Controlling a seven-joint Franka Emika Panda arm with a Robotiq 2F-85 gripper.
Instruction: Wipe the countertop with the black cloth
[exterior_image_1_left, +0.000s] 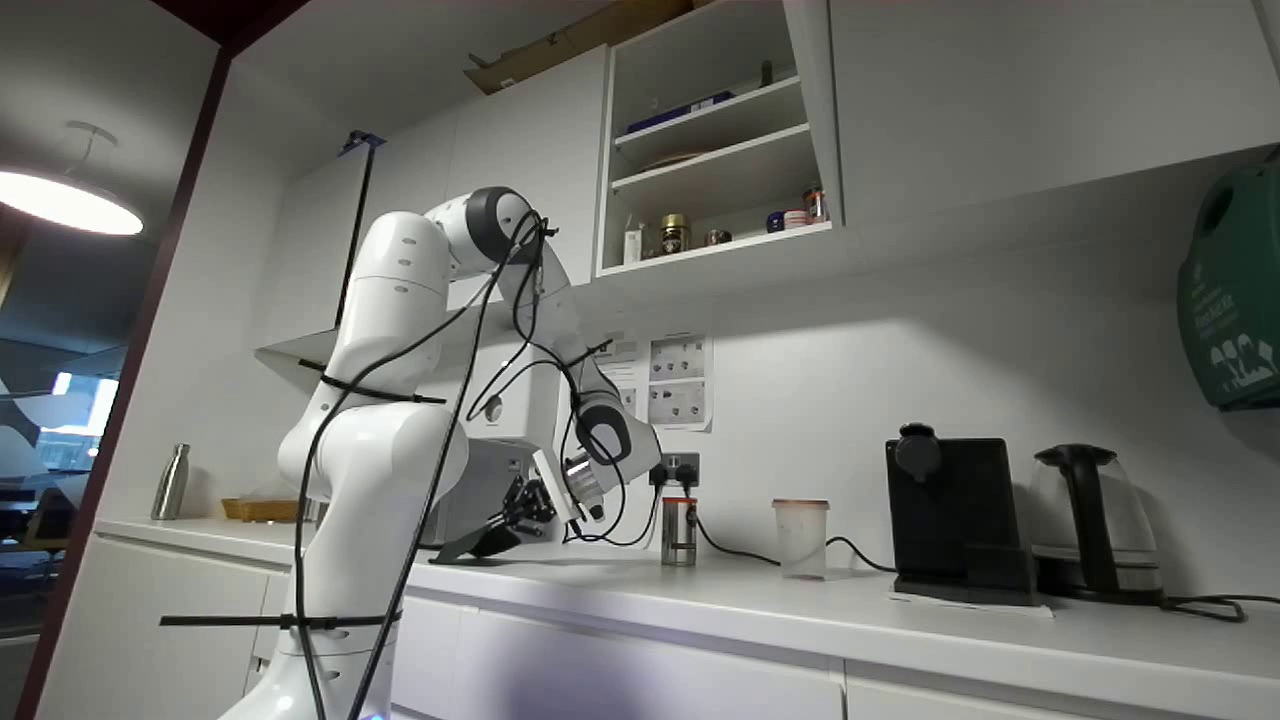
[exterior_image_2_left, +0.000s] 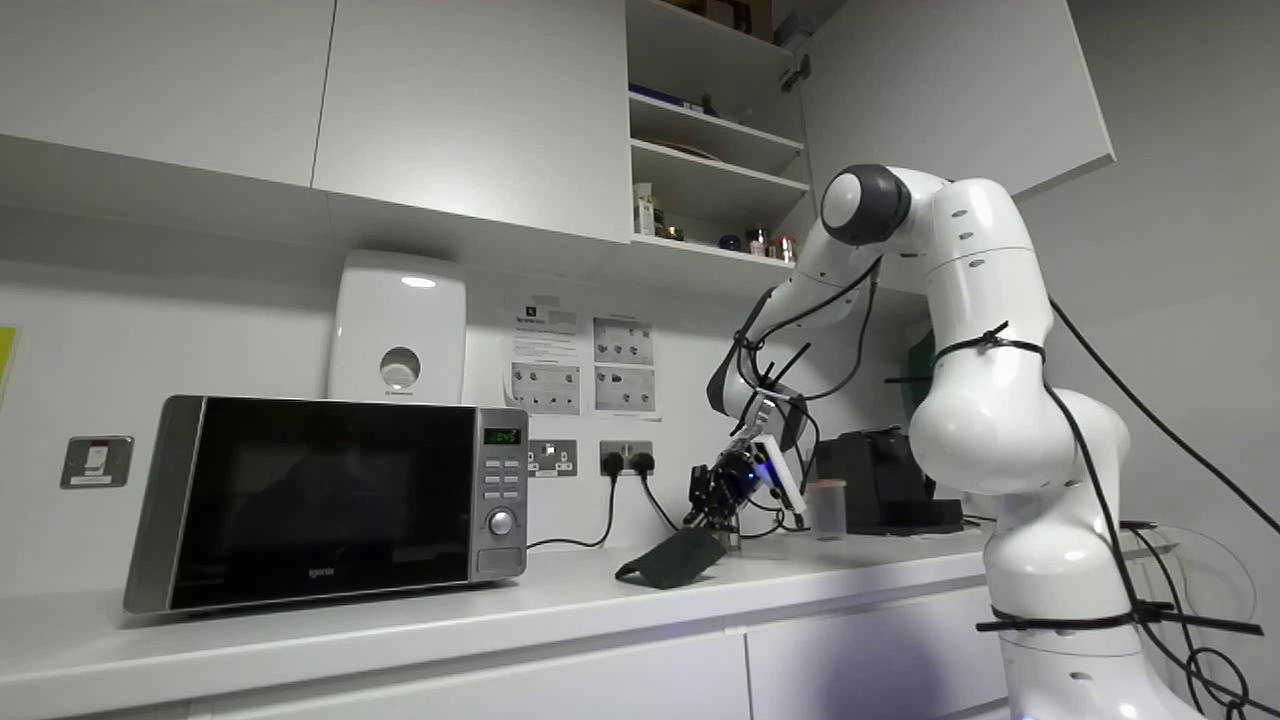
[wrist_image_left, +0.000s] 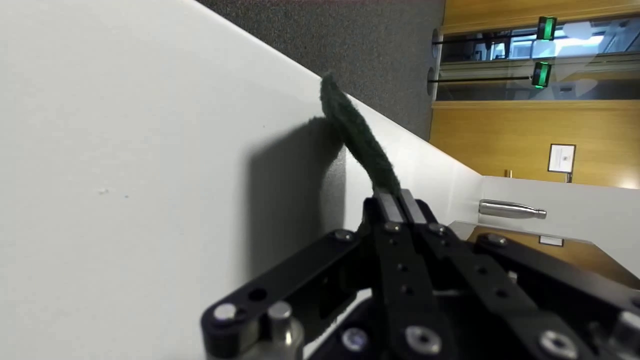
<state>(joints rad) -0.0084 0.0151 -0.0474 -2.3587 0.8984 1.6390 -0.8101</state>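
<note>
The white countertop (exterior_image_1_left: 740, 600) runs along the wall in both exterior views (exterior_image_2_left: 570, 600) and fills the left of the wrist view (wrist_image_left: 150, 150). My gripper (exterior_image_1_left: 520, 515) is low over it, tilted downward, to the right of the microwave in an exterior view (exterior_image_2_left: 703, 520). In the wrist view its fingertips (wrist_image_left: 396, 200) are shut on the black cloth (wrist_image_left: 360, 137). The cloth hangs out from the fingertips and droops toward the countertop in both exterior views (exterior_image_1_left: 465, 547) (exterior_image_2_left: 675, 558). It casts a shadow on the slab. I cannot tell whether its lower edge touches the surface.
A microwave (exterior_image_2_left: 330, 505) stands on the countertop. A metal-and-glass jar (exterior_image_1_left: 679, 535), a plastic cup (exterior_image_1_left: 801, 540), a black coffee machine (exterior_image_1_left: 955, 520) and a kettle (exterior_image_1_left: 1095, 525) stand along the wall. A steel bottle (exterior_image_1_left: 172, 485) and a basket (exterior_image_1_left: 260, 510) are at the far end. An open cupboard door (exterior_image_2_left: 950, 90) hangs overhead.
</note>
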